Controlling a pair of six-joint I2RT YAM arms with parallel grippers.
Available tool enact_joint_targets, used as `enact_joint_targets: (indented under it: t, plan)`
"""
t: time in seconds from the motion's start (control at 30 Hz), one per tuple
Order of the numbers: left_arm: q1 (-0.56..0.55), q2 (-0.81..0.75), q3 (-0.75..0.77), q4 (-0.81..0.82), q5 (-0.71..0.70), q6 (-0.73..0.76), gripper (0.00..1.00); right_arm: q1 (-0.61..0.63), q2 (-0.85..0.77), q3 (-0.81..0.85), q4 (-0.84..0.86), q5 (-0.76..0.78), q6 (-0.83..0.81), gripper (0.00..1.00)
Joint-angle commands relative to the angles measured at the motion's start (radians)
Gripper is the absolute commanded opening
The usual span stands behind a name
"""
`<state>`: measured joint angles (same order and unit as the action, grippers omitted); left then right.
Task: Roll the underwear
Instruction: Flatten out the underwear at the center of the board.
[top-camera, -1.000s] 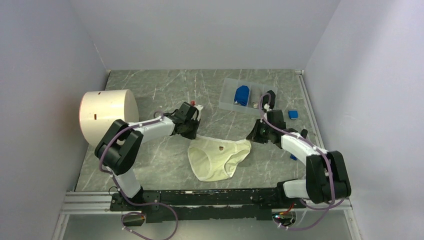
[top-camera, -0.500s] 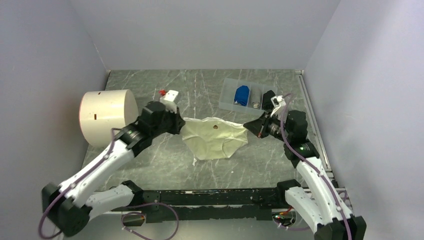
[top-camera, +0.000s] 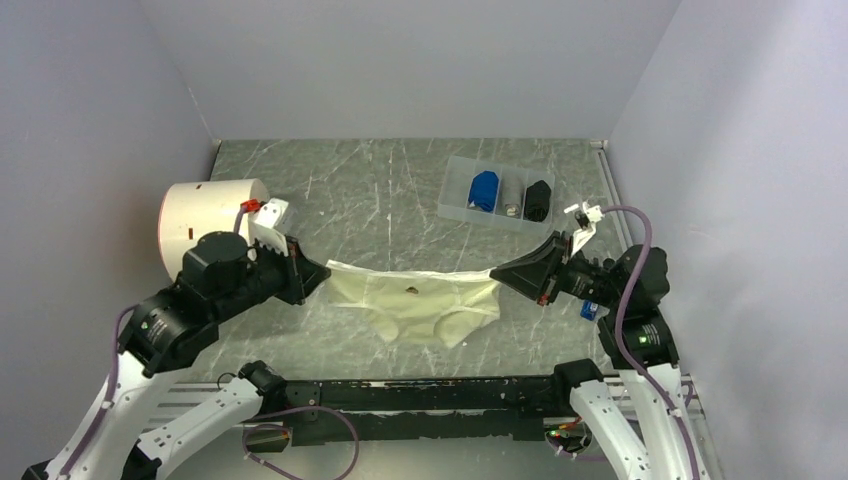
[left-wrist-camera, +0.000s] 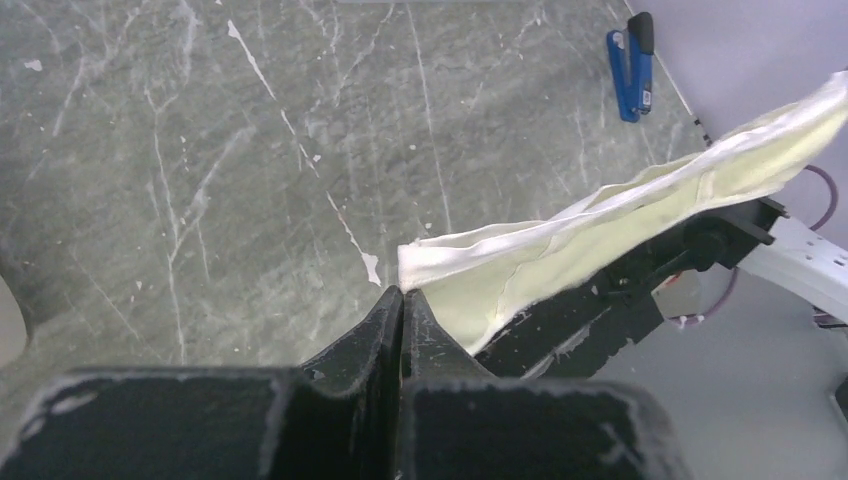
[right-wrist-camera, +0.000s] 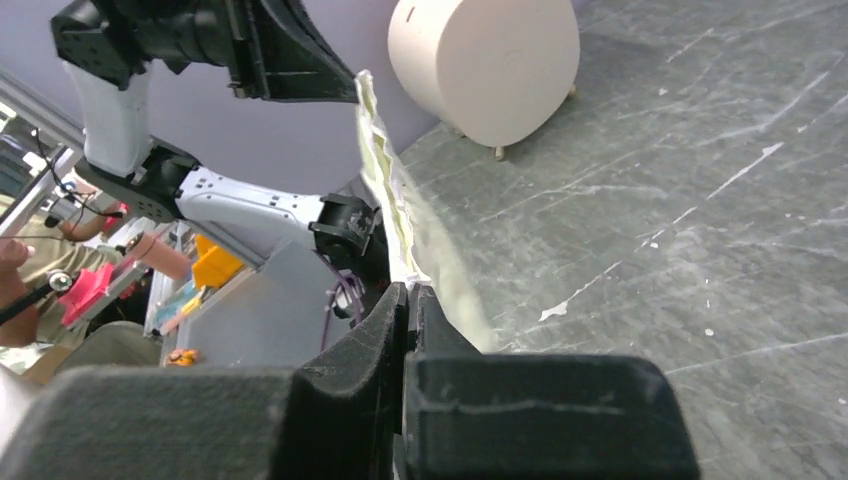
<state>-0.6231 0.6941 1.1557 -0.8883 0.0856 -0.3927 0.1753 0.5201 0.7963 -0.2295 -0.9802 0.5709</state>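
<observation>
Both arms lifted, elbows seemingly bent; L claw (top-camera: 320, 273) & R claw (top-camera: 497, 272) face inward, pinched closed on cream underwear (top-camera: 420, 300).

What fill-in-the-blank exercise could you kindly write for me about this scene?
1. The cream underwear is gripped at its two ends by the left hand and the right hand, and it is not yet ____.
2. The blue underwear lies inside the clear ____ at the far side of the table.
3. The white cylinder stands nearest the ____ arm.

Missing words: rolled; tray; left.
</observation>
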Motion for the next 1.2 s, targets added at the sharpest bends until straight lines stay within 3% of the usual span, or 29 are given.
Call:
enact_joint_targets:
  t: [0.0,0.17,0.37,0.53,0.67,0.73,0.8,0.87,0.93,0.97,1.0,1.07,1.17]
  plan:
    - [-0.002,0.054,0.047,-0.100,0.034,-0.038,0.05,0.000,0.095,0.016,-0.087,0.030,-0.002,0.00]
    - [-0.001,0.168,-0.120,0.081,-0.082,-0.078,0.05,-0.001,0.323,-0.062,-0.072,0.301,-0.030,0.00]
    - [-0.001,0.410,-0.296,0.423,-0.234,-0.055,0.05,-0.002,0.664,-0.164,0.278,0.427,-0.002,0.00]
    - [0.009,0.663,-0.246,0.562,-0.320,0.005,0.05,-0.004,0.968,-0.047,0.362,0.472,-0.082,0.00]
    - [0.029,0.779,-0.193,0.603,-0.346,0.039,0.05,-0.002,1.096,0.044,0.352,0.504,-0.139,0.02]
    - [0.050,0.809,-0.184,0.619,-0.336,0.052,0.05,-0.003,1.120,0.067,0.346,0.510,-0.158,0.07]
    - [0.069,0.837,-0.180,0.626,-0.330,0.061,0.06,-0.002,1.136,0.097,0.329,0.519,-0.181,0.19]
    - [0.081,0.871,-0.170,0.614,-0.342,0.064,0.21,-0.002,1.149,0.124,0.296,0.523,-0.198,0.34]
    - [0.083,0.898,-0.158,0.584,-0.370,0.063,0.49,-0.002,1.140,0.139,0.274,0.515,-0.209,0.51]
    - [0.084,0.900,-0.155,0.576,-0.381,0.057,0.61,-0.001,1.127,0.139,0.260,0.512,-0.210,0.53]
    - [0.084,0.896,-0.153,0.569,-0.388,0.050,0.69,0.003,1.108,0.139,0.248,0.517,-0.213,0.54]
    - [0.085,0.874,-0.153,0.557,-0.391,0.035,0.77,0.011,1.055,0.129,0.205,0.554,-0.223,0.53]
    - [0.085,0.828,-0.161,0.525,-0.389,0.008,0.82,0.022,1.002,0.085,0.175,0.518,-0.225,0.41]
